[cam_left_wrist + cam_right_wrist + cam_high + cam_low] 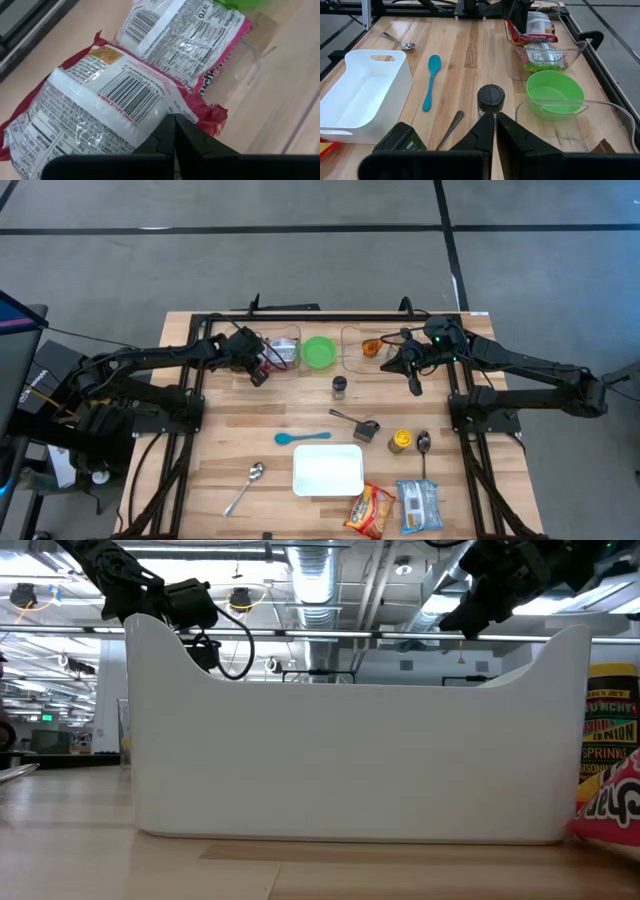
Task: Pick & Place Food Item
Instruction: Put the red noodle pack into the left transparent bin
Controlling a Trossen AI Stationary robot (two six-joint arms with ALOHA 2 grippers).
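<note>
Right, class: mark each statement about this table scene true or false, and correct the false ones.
1. The left gripper is shut on a red snack packet at the clear container. True.
2. The green bowl stands between the two clear containers. True.
3. The white bin holds a spoon. False: nothing shows inside it; a metal spoon lies on the wood to its left.
4. The blue spoon lies inside the green bowl. False: it lies on the table, just beyond the white bin.
5. The right gripper is open. False: it is shut.
</note>
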